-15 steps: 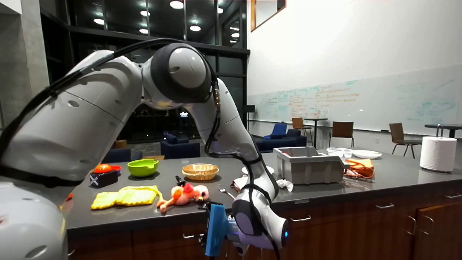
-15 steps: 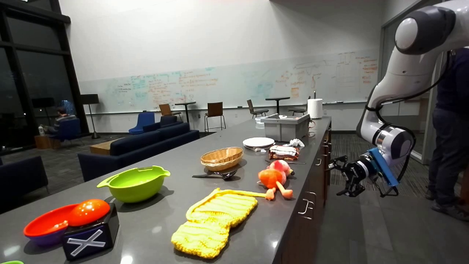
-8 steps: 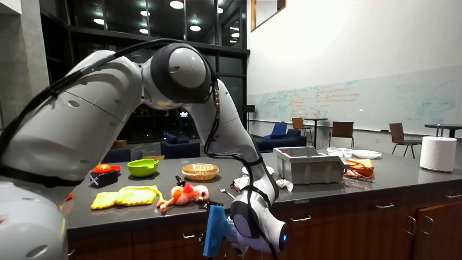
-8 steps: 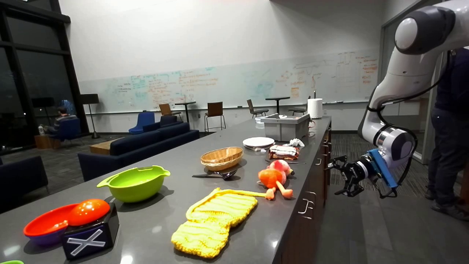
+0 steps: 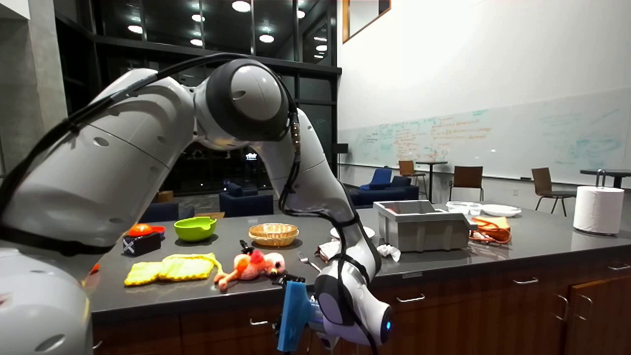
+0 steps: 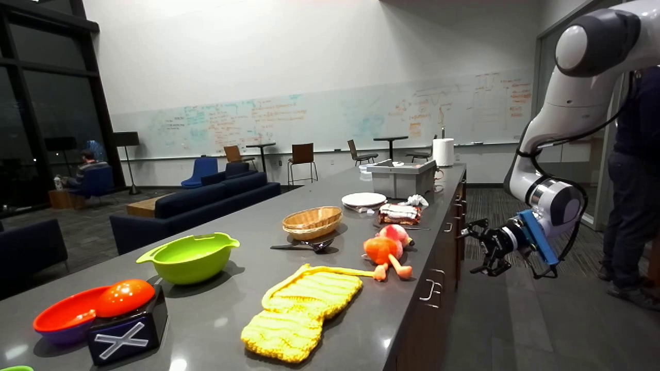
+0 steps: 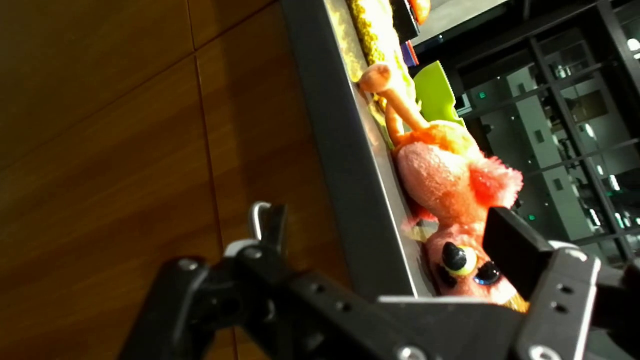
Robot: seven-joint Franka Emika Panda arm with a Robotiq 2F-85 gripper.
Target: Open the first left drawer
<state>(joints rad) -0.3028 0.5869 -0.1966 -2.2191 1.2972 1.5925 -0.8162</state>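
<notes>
The first left drawer [image 5: 222, 328] is a dark-brown front under the counter with a slim silver handle [image 5: 258, 323]. It looks shut, flush with its neighbours. In the wrist view the drawer front [image 7: 265, 135] lies along the counter edge, and its handle [image 7: 256, 220] is mostly hidden behind a finger. My gripper [image 7: 395, 240] is open and empty. One finger overlaps the handle; I cannot tell whether they touch. The other finger is in front of the plush toy. In an exterior view the gripper [image 6: 472, 250] is in front of the cabinets; in an exterior view the blue mount [image 5: 294, 315] hides most of it.
The counter edge [image 7: 345, 150] runs between the fingers in the wrist view. A pink plush toy [image 5: 254, 265] and a yellow knit cloth [image 5: 172, 268] lie near that edge. A fork [image 5: 308, 261] and a grey bin [image 5: 424, 227] are further right. A person [image 6: 637, 180] stands behind the arm.
Over the last second the wrist and gripper shifted very slightly toward the left and the cabinet. The drawer and the objects have not moved.
</notes>
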